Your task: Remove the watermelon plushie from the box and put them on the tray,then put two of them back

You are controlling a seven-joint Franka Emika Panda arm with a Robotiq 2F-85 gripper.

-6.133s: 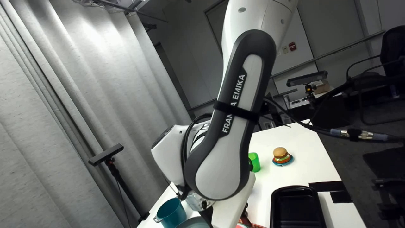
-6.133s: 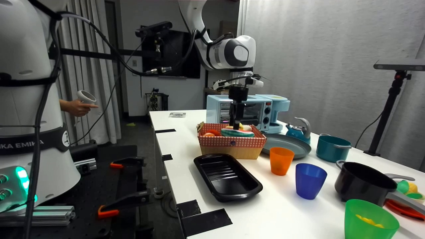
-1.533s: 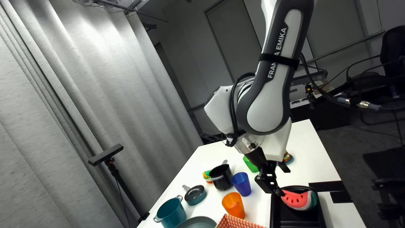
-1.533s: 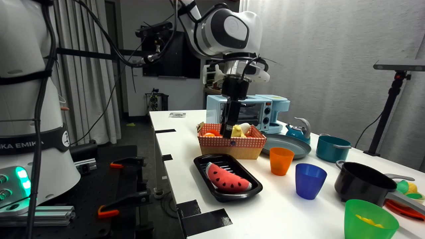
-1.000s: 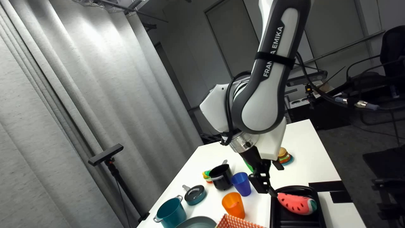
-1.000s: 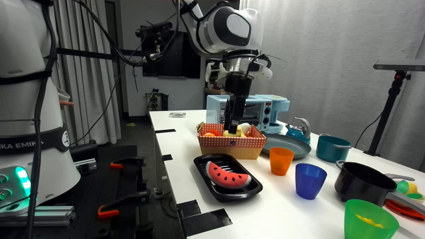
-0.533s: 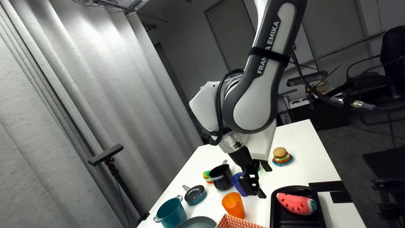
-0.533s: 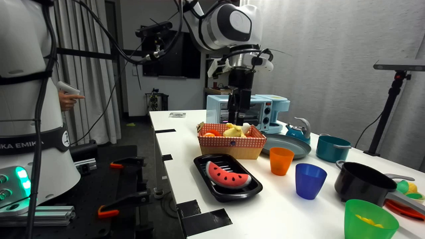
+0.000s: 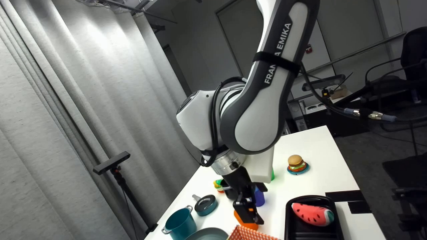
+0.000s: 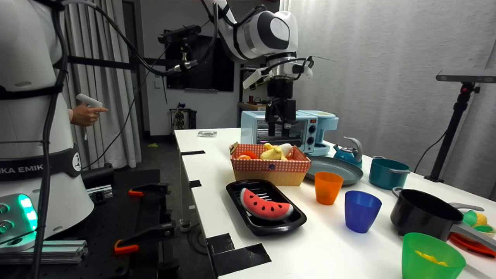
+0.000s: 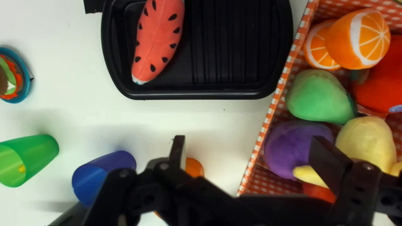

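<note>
The watermelon (image 10: 265, 206) is no longer sitting in the box (image 11: 276, 94); it is now lying on the tray (image 11: 238, 44), toward the end away from the box. The fingers (image 11: 329, 164) are standing wide apart, holding nothing; they are drawing away from the tray, and in the wrist view the box's edge is running between them. For the task, moving this one out is looking done, while putting two back is seemingly yet to come.

Looking down, the wrist view is showing a green toy (image 11: 320, 97) and a purple toy (image 11: 292, 147) that the near side of the box (image 10: 271, 177) is hiding in an exterior view. No second watermelon is showing, though some of the box is lying out of frame or behind the fingers. The kettle (image 10: 347, 155) is appearing in an exterior view only.
</note>
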